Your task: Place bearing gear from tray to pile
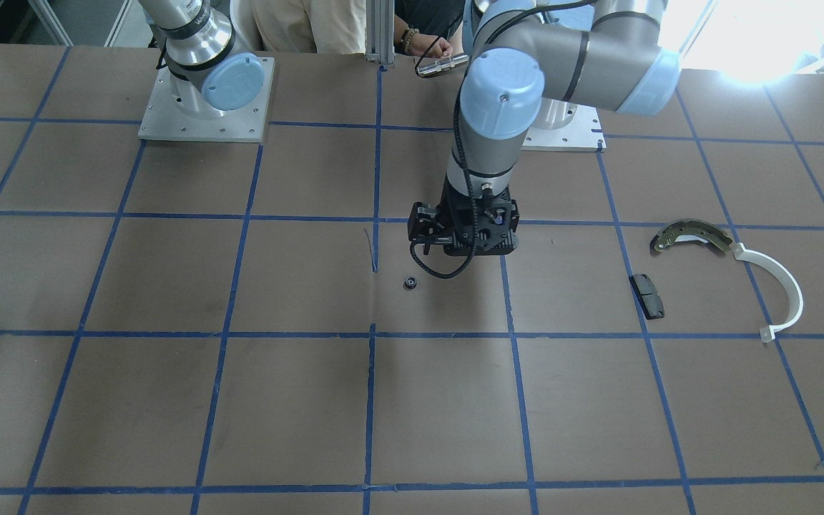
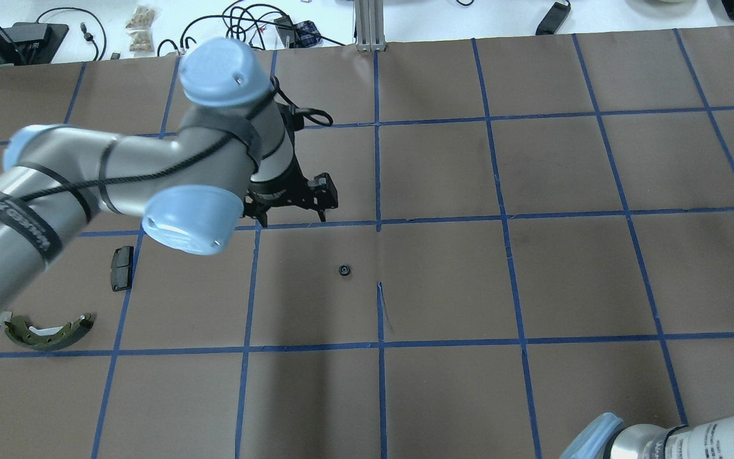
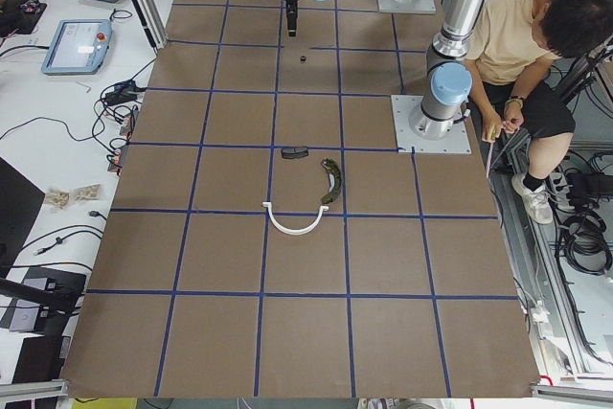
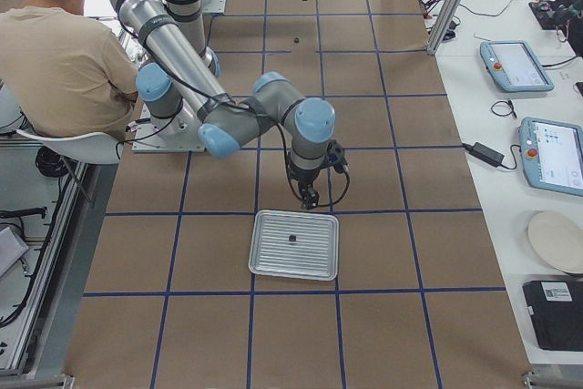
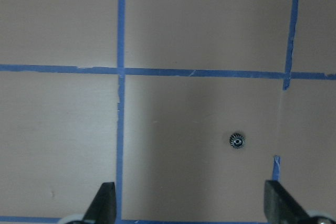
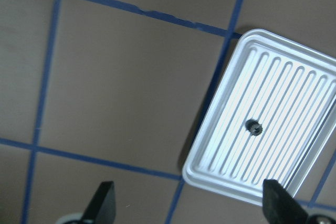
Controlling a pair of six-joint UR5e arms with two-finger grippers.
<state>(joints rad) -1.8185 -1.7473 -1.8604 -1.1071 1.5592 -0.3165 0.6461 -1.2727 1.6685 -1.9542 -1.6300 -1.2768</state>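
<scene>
A small black bearing gear point(image 1: 410, 284) lies alone on the brown table near its middle; it also shows in the left wrist view point(image 5: 237, 140). My left gripper point(image 5: 191, 203) is open and empty, above the table just beside that gear point(image 2: 344, 269). A second gear point(image 6: 254, 127) lies in the silvery ridged tray point(image 6: 220, 182). My right gripper point(image 6: 189, 203) is open and empty, hovering next to the tray's point(image 4: 273, 261) edge. The pile lies at my left: a bronze brake shoe point(image 1: 691, 234), a white arc point(image 1: 784, 286), and a black pad point(image 1: 647, 295).
Blue tape lines grid the brown table. Both arm bases point(image 1: 204, 114) stand on plates at the robot's edge. A seated person point(image 4: 64, 52) is behind the robot. Tablets and cables lie on the side benches point(image 4: 524, 66).
</scene>
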